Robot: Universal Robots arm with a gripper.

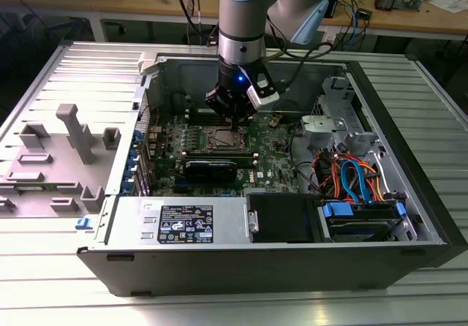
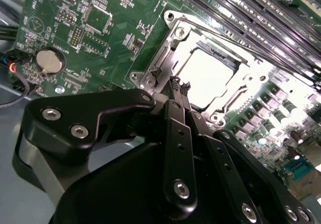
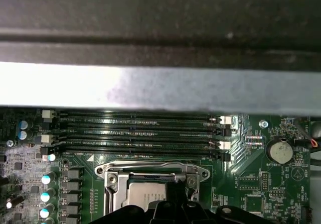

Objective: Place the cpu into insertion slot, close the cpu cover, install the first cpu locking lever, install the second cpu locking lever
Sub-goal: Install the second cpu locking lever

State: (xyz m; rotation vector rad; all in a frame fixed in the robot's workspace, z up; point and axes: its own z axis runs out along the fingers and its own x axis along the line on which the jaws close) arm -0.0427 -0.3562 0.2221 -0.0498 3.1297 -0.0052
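The chip (image 2: 206, 79) is being shown seated in the socket (image 2: 165, 58), which is mounted near the middle of the green board (image 1: 274, 158), beside the long black memory slots (image 3: 140, 131). The metal cover frame (image 2: 241, 78) is lying down flat around the chip, so the first two steps are judged complete. The gripper (image 2: 180, 86) is being held directly over the socket's edge; in the second wrist view its fingertips are pressed together with no gap, and nothing is seen being gripped. Whether either locking lever is being latched cannot be told; a thin bar is lying along the frame's edge, but its hook end is hidden. The lever steps are therefore judged as still outstanding or in progress.
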